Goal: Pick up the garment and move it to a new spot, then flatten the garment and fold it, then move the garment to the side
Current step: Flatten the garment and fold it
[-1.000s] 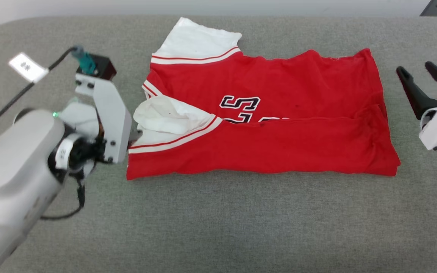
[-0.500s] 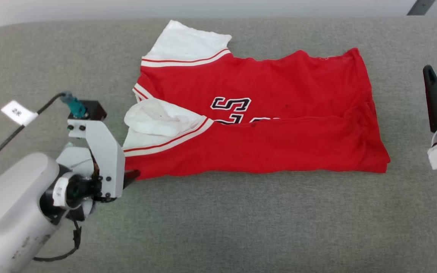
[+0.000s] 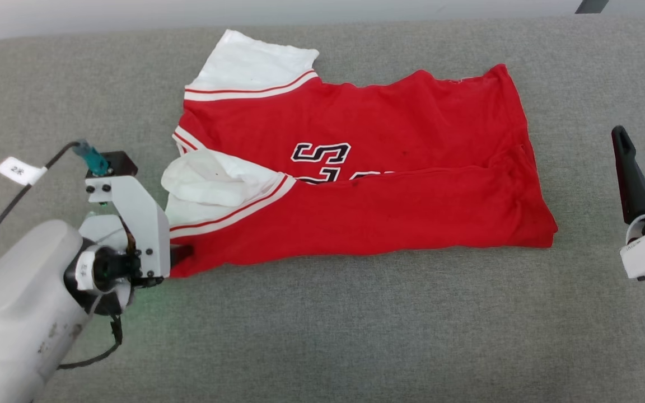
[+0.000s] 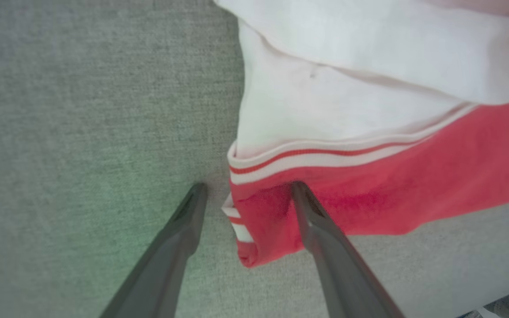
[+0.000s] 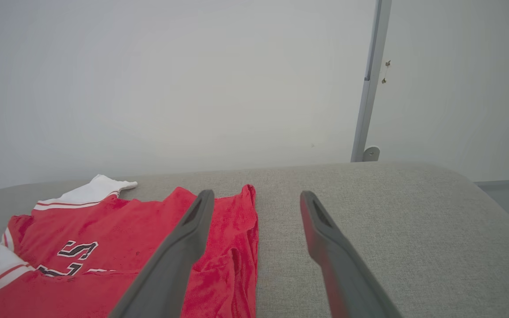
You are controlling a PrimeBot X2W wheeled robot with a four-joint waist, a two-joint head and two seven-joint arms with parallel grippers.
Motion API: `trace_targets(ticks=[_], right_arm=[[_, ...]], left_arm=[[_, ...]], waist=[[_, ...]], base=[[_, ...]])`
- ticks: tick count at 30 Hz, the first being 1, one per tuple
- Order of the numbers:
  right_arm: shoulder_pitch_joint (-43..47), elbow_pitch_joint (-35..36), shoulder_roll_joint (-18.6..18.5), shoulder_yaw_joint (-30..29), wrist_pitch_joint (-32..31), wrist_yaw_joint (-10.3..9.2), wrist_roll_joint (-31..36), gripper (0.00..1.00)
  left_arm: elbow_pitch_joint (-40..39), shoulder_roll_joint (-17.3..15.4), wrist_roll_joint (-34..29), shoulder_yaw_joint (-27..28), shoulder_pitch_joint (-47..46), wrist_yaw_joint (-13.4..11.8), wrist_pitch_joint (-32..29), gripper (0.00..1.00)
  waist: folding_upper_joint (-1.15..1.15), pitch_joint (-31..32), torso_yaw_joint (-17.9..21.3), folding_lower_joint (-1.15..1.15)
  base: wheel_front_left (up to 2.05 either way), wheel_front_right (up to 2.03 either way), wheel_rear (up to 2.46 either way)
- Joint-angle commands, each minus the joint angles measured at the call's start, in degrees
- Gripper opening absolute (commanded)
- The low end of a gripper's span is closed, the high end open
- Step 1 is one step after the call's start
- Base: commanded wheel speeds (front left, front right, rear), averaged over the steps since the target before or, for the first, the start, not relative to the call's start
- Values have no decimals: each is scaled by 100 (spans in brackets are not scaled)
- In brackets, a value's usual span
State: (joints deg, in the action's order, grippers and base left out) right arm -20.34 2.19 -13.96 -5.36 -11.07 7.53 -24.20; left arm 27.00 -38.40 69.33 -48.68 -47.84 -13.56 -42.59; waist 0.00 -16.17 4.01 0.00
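The garment (image 3: 356,224), a red shirt with white sleeves and black-and-white lettering, lies folded lengthwise on the grey padded table (image 3: 322,336). One white sleeve is bunched on top at its left end. My left gripper (image 3: 180,254) is at the garment's near-left corner. In the left wrist view the left gripper (image 4: 248,187) is open, one finger over the red fabric of the garment (image 4: 369,185) and the other on the table beside it. My right gripper (image 3: 643,131) stands open to the right of the garment, apart from it. The right wrist view shows the right gripper (image 5: 256,194) off to the right of the garment.
A black cable with a white tag (image 3: 19,170) runs from my left wrist across the table's left side. A pale wall and a metal post (image 5: 369,88) stand behind the table. Bare grey surface lies in front of and to the right of the garment.
The head view has shifted. My left gripper has moved down at the garment's near-left corner. The right gripper has moved nearer and stays open.
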Motion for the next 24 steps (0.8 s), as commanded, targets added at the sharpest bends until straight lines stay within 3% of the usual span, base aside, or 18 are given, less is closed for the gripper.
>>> trace_targets(ticks=[1, 2, 3, 4, 14, 24], right_arm=[[68, 43, 28, -43, -27, -10, -32, 100], [113, 56, 56, -59, -85, -9, -66, 100], [176, 56, 65, -75, -166, -9, -80, 100], [227, 83, 62, -96, -223, -10, -91, 100], [581, 4, 108, 26, -1370, -10, -315, 100], [-7, -895, -37, 246, -2468, -9, -299, 100]], left_arm=[[145, 62, 36, -56, 70, 43, -20, 100], [280, 114, 91, -50, 87, 45, -51, 100], [385, 160, 107, -64, 103, 104, -73, 56], [477, 215, 143, -58, 112, 138, -93, 0], [906, 504, 242, -69, -19, 436, -122, 0], [984, 767, 187, -129, -162, 562, -58, 0]], waist=[[0, -8, 13, 0], [0, -11, 18, 0], [0, -13, 23, 0], [0, -18, 23, 0], [0, -134, -64, 0], [0, -340, -286, 0]], base=[[0, 0, 0], [0, 0, 0], [0, 0, 0], [0, 0, 0], [0, 0, 0], [0, 0, 0]])
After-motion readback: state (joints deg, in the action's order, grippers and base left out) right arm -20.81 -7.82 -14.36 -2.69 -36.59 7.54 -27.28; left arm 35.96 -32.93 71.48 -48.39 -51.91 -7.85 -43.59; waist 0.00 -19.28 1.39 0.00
